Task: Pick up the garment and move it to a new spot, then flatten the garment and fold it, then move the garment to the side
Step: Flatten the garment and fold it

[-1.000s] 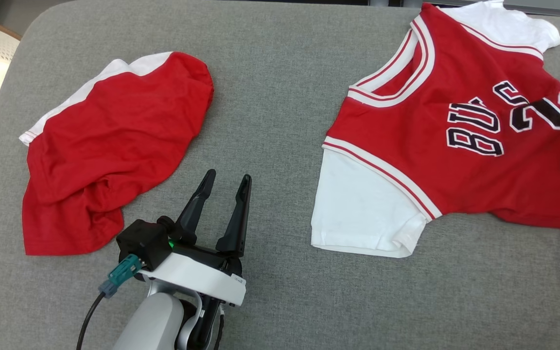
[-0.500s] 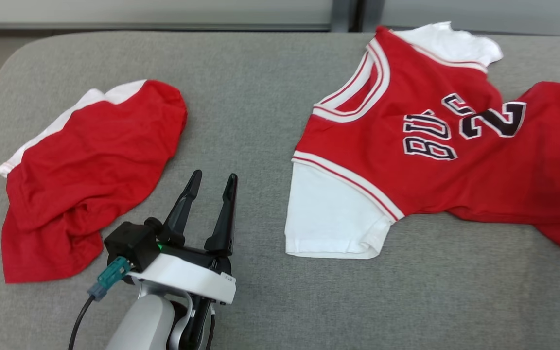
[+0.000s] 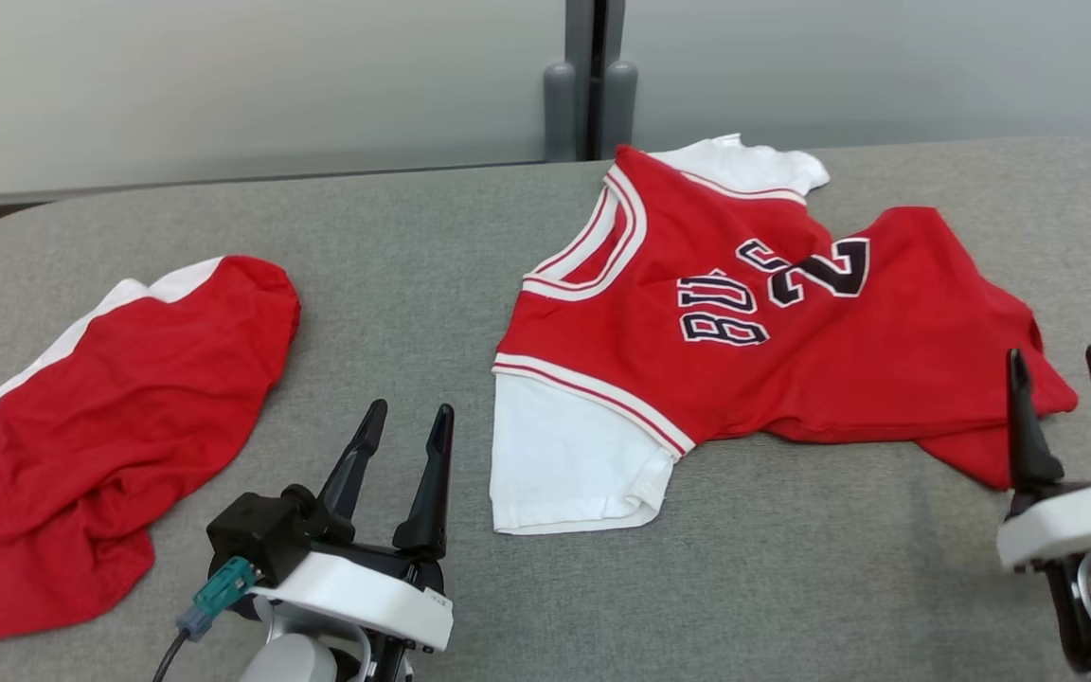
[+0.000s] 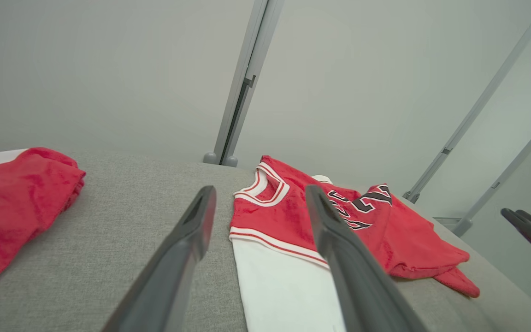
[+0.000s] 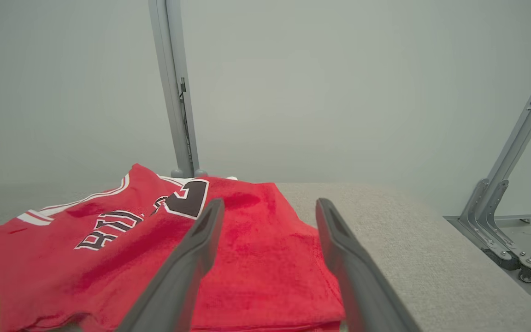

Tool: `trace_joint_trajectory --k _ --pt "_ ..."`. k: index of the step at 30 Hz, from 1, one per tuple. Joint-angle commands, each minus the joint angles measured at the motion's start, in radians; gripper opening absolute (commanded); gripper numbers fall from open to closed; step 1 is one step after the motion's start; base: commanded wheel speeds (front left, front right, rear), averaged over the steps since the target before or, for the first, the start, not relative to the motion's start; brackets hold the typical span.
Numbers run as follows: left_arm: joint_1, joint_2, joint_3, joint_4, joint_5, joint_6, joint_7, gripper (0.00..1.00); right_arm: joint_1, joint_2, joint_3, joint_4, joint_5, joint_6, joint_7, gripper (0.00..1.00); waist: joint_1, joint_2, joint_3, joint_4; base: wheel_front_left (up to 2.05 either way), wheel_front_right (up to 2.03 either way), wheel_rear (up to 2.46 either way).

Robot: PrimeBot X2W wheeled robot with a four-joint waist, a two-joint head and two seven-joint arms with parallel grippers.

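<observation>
A red jersey [image 3: 773,360] with white sleeves, striped trim and dark lettering lies roughly spread on the grey table, its hem at the right bunched and folded. My left gripper [image 3: 412,408] hovers open and holds nothing, just left of the jersey's near white sleeve [image 3: 569,459]. In the left wrist view the jersey [image 4: 288,216] lies ahead between and right of the open fingers [image 4: 191,230]. My right gripper [image 3: 1055,353] is open at the jersey's hem corner. In the right wrist view its fingers [image 5: 201,240] reach over the red cloth [image 5: 256,258].
A second red garment with a white band [image 3: 110,426] lies crumpled at the table's left. The grey padded table [image 3: 394,246] ends at a pale wall with a grey post [image 3: 588,85]. Metal frame legs [image 5: 500,216] stand off the table's right side.
The head camera has tilted up, so the whole picture has shifted down and the wall shows. My right gripper has come into view at the jersey's hem. The garments lie as before.
</observation>
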Motion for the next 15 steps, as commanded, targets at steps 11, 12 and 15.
trace_joint_trajectory --k 11,12,15 --pt "0.0 0.004 -0.017 0.019 -0.015 -0.002 0.0 1.0 0.143 0.096 -0.077 -0.153 -0.056 -0.002 -0.006 1.0 0.0 0.0 -0.016 -0.055 0.0 0.0 0.0" --pt "-0.004 0.004 -0.024 0.021 0.0 -0.003 0.0 1.0 0.144 0.098 -0.079 -0.158 -0.055 -0.002 -0.006 1.0 0.0 0.0 -0.014 -0.059 0.0 0.0 0.0" --pt "-0.008 0.004 -0.053 0.043 0.023 -0.008 0.0 1.0 0.147 0.102 -0.085 -0.169 -0.062 -0.002 -0.006 1.0 0.0 0.0 -0.006 -0.068 0.0 0.0 0.0"
